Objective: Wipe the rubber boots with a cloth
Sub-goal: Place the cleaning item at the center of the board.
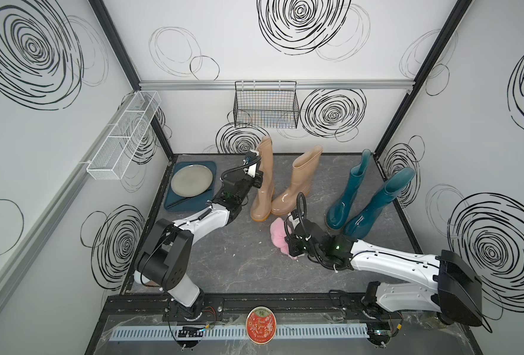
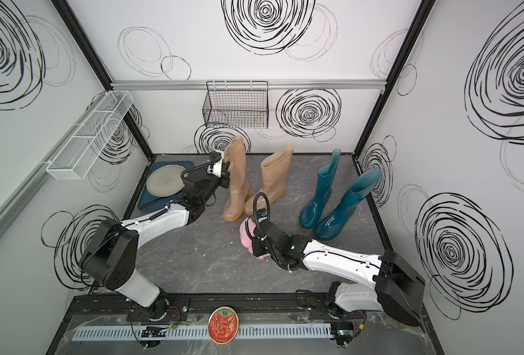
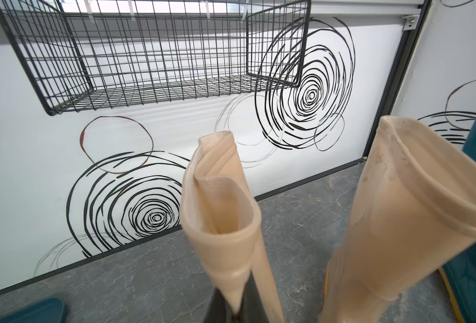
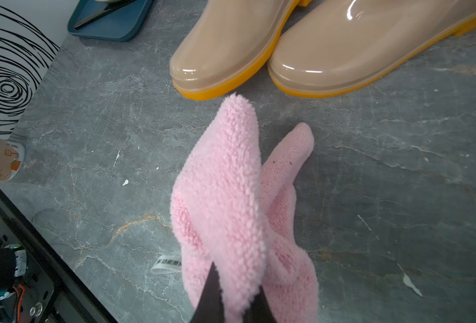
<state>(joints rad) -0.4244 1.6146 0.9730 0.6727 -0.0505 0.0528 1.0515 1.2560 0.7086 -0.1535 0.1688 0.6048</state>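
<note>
Two beige-tan boots point(image 1: 263, 181) point(image 1: 300, 181) stand upright at mid-table, and two dark teal boots point(image 1: 348, 193) point(image 1: 380, 203) lean at the right. My left gripper point(image 1: 259, 179) is shut on the shaft wall of the left beige boot point(image 3: 223, 223), pinching it near its top. In front of the beige toes point(image 4: 223, 67), the fluffy pink cloth point(image 1: 277, 235) hangs bunched from my right gripper point(image 4: 237, 304), which is shut on it. Its lower folds and white tag point(image 4: 165, 264) reach the table.
A teal tray point(image 1: 174, 203) with a grey plate point(image 1: 193, 181) and a dark utensil lies at the back left. A black wire basket point(image 1: 265, 104) hangs on the back wall, a white mesh shelf point(image 1: 122, 135) on the left wall. A red tin point(image 1: 260, 324) sits on the front rail.
</note>
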